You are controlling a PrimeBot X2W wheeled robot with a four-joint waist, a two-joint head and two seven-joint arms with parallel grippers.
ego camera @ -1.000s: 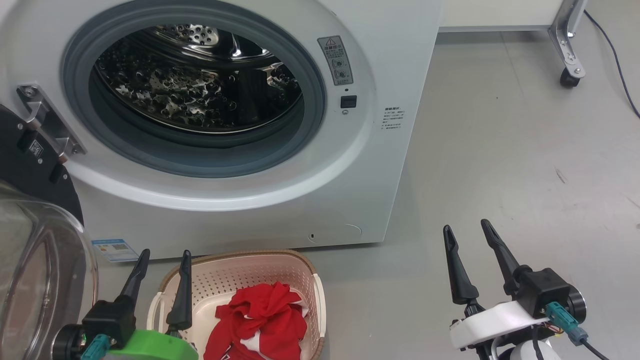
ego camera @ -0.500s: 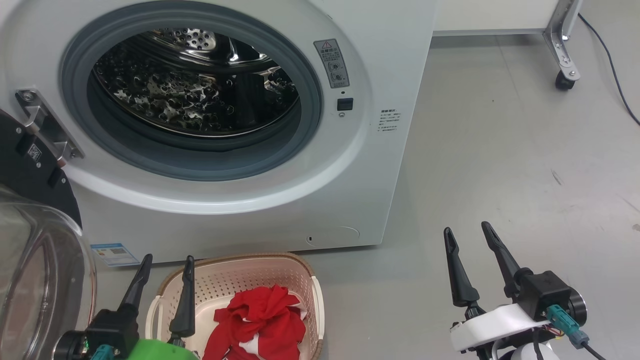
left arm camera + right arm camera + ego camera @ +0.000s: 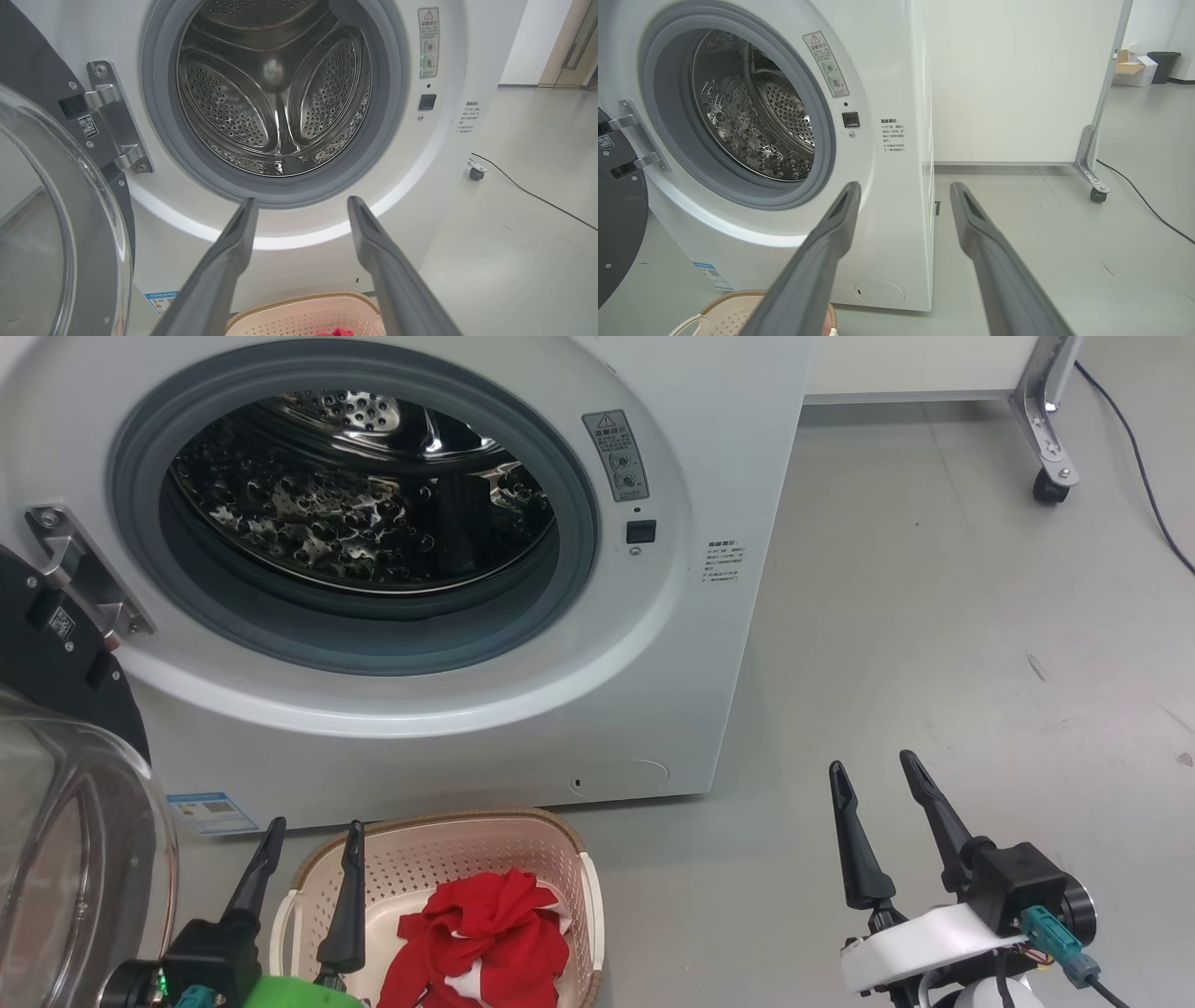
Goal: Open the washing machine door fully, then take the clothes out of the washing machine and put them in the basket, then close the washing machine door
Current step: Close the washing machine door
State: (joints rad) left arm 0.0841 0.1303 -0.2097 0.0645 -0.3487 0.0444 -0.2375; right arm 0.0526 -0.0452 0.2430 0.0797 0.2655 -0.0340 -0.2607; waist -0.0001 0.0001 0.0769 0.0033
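The washing machine (image 3: pixel 653 691) is seen from above and in front, with its top and left side cut off by the edge of the head view. Its door (image 3: pixel 75 821) is swung open to the left on a metal hinge (image 3: pixel 79 569). Only part of the black rim and clear bowl is shown, and what lies behind the glass is blurred. The steel drum (image 3: pixel 355 495) is exposed inside the grey gasket (image 3: pixel 373 639), and its lower front is hidden by the gasket lip.

The basket (image 3: pixel 439 823) is set on the floor (image 3: pixel 934 616) just in front of the machine. Its near end is cut off by the bottom edge. The clothes (image 3: pixel 485 933) are bunched inside it, red with a white patch; no lettering can be made out.

The left gripper (image 3: pixel 316 823) is held at the lower left with its fingers apart and nothing between them. One finger crosses the basket's left rim; contact cannot be judged. The right gripper (image 3: pixel 870 761) is held over bare floor, well apart from the basket, likewise spread and empty.

A blue label (image 3: pixel 210 810) is seen at the machine's lower corner, its print too small to read.
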